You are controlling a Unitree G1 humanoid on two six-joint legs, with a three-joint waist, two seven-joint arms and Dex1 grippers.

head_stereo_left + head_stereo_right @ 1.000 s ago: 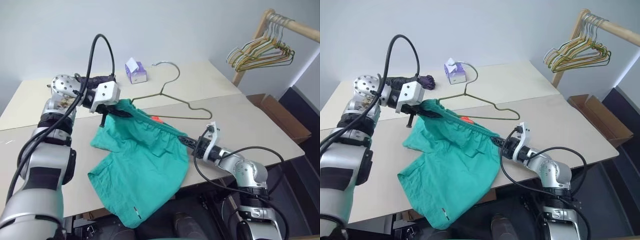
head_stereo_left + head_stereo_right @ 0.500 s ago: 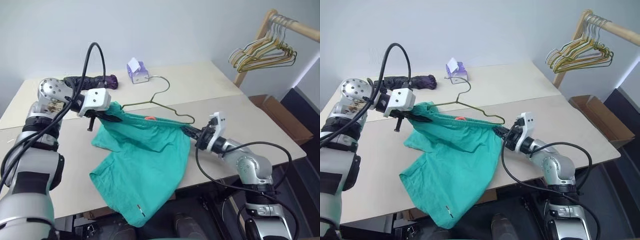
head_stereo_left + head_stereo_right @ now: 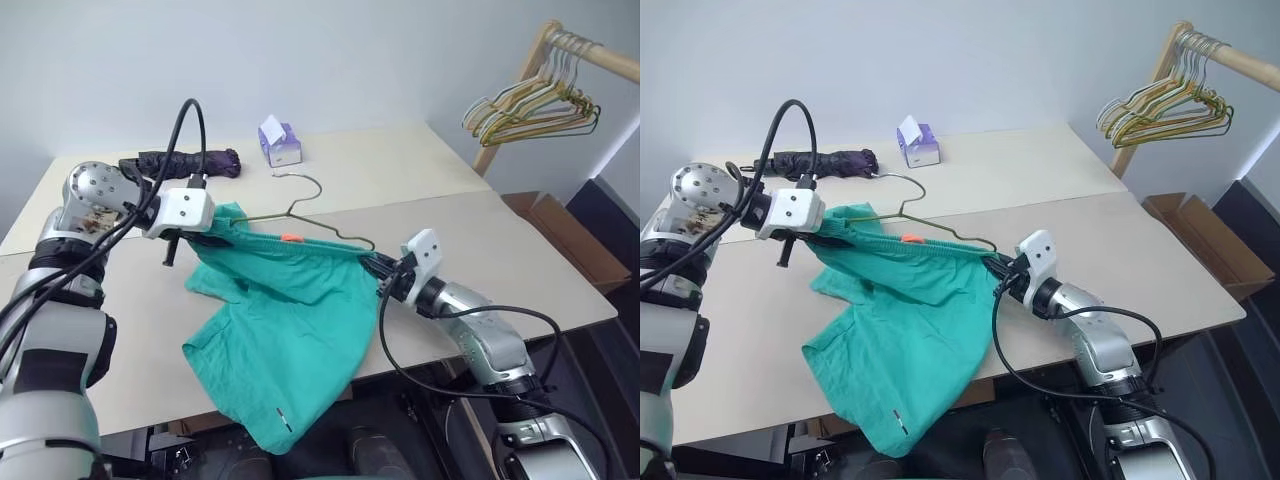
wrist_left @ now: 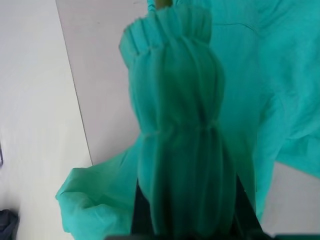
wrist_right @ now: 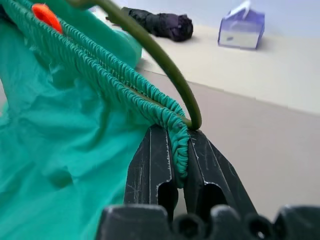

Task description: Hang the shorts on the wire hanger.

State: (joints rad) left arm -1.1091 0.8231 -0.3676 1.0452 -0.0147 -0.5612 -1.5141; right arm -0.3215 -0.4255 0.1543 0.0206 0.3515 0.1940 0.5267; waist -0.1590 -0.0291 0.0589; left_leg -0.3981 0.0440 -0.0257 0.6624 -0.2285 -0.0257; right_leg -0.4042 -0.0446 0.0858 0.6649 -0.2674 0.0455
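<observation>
Clamping one pair of shorts (image 3: pixel 290 330) by its waistband, left gripper (image 3: pixel 212 232) and right gripper (image 3: pixel 378 271) both pinched shut, stretched it above table (image 3: pixel 520 260). Threaded through waistband: one wire hanger (image 3: pixel 300 205). Beyond: one umbrella (image 3: pixel 180 162), one tissue box (image 3: pixel 281 149). Draped over front edge.

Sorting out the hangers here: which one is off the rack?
The dull olive-grey wire hanger, over the table against the shorts waistband; the gold, green and pink hangers hang bunched on the wooden rack.

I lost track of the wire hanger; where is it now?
The wire hanger lies mid-table in the head views, right behind the stretched waistband of the shorts, its hook toward the tissue box.
</observation>
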